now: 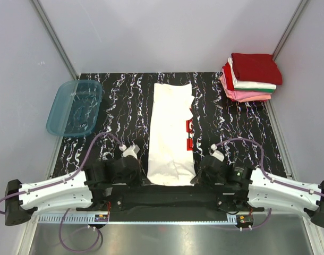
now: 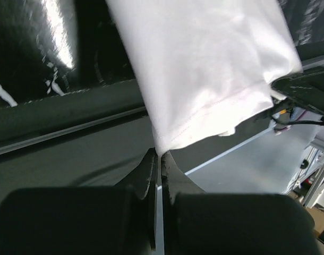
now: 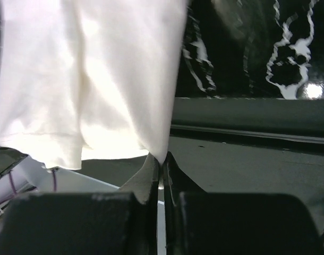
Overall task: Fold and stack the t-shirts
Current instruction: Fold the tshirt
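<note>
A white t-shirt (image 1: 171, 133), folded into a long narrow strip, lies lengthwise down the middle of the black marbled table, a bit of red print showing at its right edge. My left gripper (image 1: 146, 178) is shut on its near left corner, where the hem (image 2: 204, 114) runs into the fingertips (image 2: 161, 156). My right gripper (image 1: 196, 177) is shut on the near right corner of the same white cloth (image 3: 93, 79), pinched at the tips (image 3: 162, 159). A stack of folded t-shirts (image 1: 252, 77), dark red on top with white and pink below, sits at the far right corner.
A translucent teal plastic tub (image 1: 75, 107) lies at the far left, partly over the table's left edge. The black crossbar of the arm mount (image 1: 167, 197) runs under the shirt's near end. Grey walls close in the back and sides.
</note>
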